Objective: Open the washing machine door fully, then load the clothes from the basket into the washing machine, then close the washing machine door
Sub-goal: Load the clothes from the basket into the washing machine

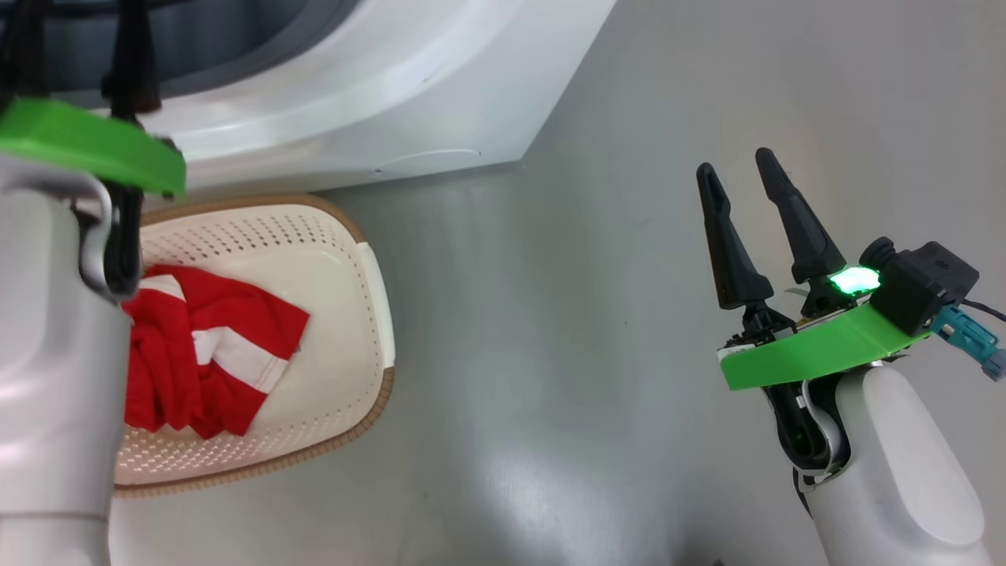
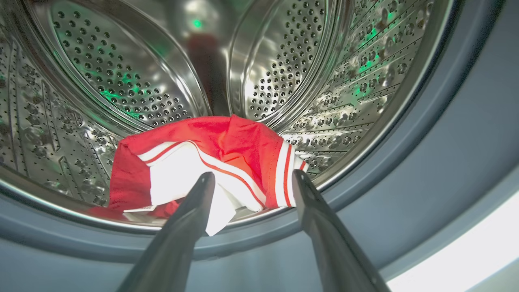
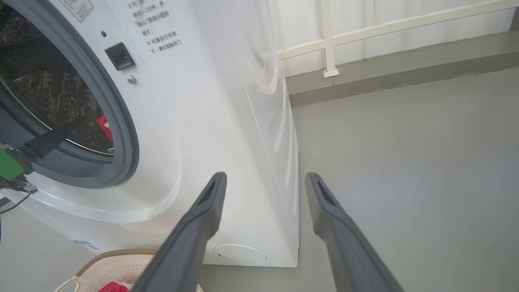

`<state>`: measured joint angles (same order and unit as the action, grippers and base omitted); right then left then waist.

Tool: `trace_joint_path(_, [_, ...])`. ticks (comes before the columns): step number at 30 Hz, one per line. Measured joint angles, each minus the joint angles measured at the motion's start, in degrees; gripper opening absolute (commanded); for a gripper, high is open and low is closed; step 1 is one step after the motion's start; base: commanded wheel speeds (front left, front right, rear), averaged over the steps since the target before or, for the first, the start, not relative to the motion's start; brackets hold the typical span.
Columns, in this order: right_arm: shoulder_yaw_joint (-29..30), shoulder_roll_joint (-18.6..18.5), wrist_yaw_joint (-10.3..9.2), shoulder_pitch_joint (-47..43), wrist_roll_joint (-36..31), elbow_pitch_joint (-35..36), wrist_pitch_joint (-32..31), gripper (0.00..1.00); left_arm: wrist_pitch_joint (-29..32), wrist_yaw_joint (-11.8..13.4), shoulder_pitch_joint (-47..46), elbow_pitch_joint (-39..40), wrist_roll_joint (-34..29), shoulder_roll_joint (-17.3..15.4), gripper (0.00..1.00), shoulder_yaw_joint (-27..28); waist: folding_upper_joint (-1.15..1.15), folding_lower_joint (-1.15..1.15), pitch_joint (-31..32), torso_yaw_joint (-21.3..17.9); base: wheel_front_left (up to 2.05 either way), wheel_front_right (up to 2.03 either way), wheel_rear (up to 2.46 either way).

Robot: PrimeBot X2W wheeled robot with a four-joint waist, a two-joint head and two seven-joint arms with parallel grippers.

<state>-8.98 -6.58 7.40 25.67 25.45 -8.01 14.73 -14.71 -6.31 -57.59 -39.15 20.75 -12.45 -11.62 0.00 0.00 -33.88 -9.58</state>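
Note:
The white washing machine [image 1: 377, 86] stands with its opening uncovered; its door is out of view. My left gripper [image 2: 252, 176] is open at the grey door seal [image 2: 405, 194], pointing into the steel drum [image 2: 284, 61]. A red and white piece of the clothes [image 2: 211, 162] lies at the drum's front lip just beyond the fingertips, not gripped. More red clothes with a white stripe [image 1: 212, 354] lie in the cream basket [image 1: 369, 314] on the floor before the machine. My right gripper [image 1: 743, 169] is open and holds nothing, over bare floor to the right of the machine.
Grey floor [image 1: 550, 354] stretches right of the basket and the machine. In the right wrist view a white railing [image 3: 328, 40] on a low kerb stands behind the machine's side [image 3: 251, 121]. My left forearm [image 1: 55, 377] hangs over the basket's left part.

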Motion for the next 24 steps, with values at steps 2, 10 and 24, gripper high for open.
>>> trace_joint_path(2, [0.0,-0.11,0.0,-0.01,0.01,-0.08,0.0,1.0,0.0,0.01,2.57,2.15,-0.22,-0.01,1.0,0.43,0.0,0.0,0.7,0.26,0.0,0.0,0.0])
trace_joint_path(10, [-0.18,-0.3,0.0,-1.19,0.42,-0.94,0.0,1.0,0.0,0.08,12.82,9.94,-1.03,-0.21,1.0,2.23,0.0,0.0,3.98,0.98,0.0,0.0,0.0])
trace_joint_path(24, [-0.87,-1.19,0.0,-3.76,1.58,-2.47,0.0,1.0,0.0,0.59,28.68,19.45,-0.86,0.78,1.0,4.89,0.0,0.0,11.33,1.96,0.0,0.0,0.0])
